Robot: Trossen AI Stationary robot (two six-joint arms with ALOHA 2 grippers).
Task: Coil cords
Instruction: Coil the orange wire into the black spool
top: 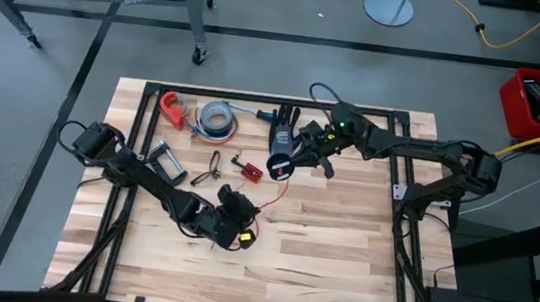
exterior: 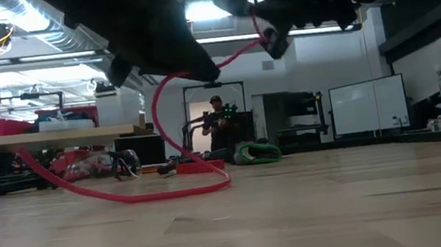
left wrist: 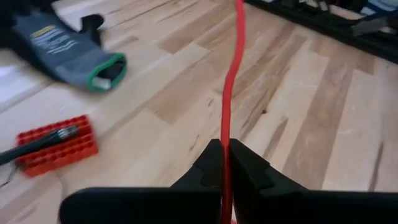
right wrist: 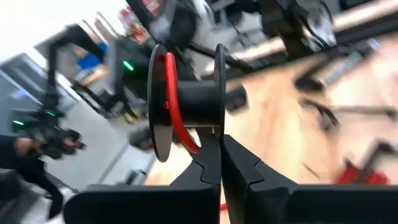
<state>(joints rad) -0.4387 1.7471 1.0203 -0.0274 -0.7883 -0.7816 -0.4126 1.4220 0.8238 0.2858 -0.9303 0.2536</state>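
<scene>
Left gripper (left wrist: 224,163) pinching the red cord (left wrist: 232,74) over the table's (top: 338,269) front middle, right gripper (right wrist: 221,163) clamping shut on a black spool (right wrist: 186,99), cord winding onto it, running slack across the boards, glove (left wrist: 68,50) lying nearby.

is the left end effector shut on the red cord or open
Shut on it: in the left wrist view the left end effector has both fingers pressed together around the red cord.

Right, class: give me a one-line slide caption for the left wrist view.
Left gripper shut on the red cord above the wooden table.
</scene>
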